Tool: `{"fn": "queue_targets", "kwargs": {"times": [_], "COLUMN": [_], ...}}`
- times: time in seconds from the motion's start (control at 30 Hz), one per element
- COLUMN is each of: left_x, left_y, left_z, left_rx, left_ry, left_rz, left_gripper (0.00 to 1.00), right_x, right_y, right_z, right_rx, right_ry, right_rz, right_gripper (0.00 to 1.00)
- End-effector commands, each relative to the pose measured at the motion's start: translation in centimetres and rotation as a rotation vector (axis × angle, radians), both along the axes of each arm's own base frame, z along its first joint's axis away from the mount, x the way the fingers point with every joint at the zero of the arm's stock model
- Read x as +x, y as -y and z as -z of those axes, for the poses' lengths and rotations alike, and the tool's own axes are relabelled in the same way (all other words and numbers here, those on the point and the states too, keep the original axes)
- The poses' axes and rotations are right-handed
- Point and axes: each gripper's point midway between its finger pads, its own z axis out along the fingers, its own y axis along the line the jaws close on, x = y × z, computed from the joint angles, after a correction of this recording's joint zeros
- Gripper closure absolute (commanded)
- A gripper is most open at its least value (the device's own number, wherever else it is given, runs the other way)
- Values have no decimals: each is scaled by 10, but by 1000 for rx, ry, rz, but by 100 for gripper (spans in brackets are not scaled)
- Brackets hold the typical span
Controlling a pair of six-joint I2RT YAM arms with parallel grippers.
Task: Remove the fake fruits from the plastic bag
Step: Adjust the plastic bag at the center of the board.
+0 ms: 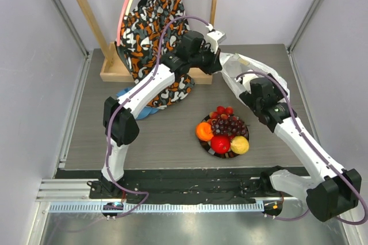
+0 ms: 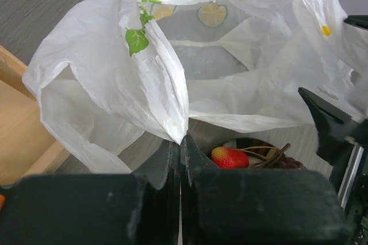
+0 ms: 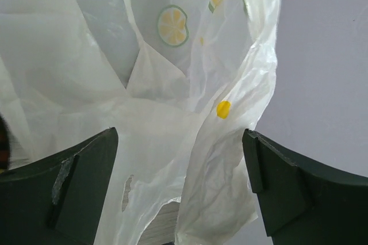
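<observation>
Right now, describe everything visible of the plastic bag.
The plastic bag is thin, crinkly, translucent white film printed with lemon slices, green leaves and yellow dots. It is bunched over the far right of the table, mouth gaping, and what shows of its inside looks empty. The left gripper is shut on a fold of its edge, holding it up. Another fold hangs between the fingers of the open right gripper; contact there is unclear.

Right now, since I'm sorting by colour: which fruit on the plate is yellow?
The lemon, on the plate's near right, beside the red apple; the others are orange, red or purple.
</observation>
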Motion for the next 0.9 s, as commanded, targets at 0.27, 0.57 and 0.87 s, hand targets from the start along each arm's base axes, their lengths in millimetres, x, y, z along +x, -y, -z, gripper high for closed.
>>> {"fn": "queue_targets", "kwargs": {"times": [0.27,0.57,0.87], "left_x": [43,27,-6], "left_y": [8,4,-3], "left_z": [-65,-111,-46], "left_rx": [-100,-155,-61], "left_ry": [213,301,95], "left_rz": [-27,25,105], "left_gripper": [100,100,36], "right_x": [143,155,89], "right_y": [143,140,82], "right_z": [-26,-143,-9], "right_rx": [-57,56,307], "right_ry": [69,436,83], "right_rz": [326,279,133], "right_gripper": [10,9,5]}}
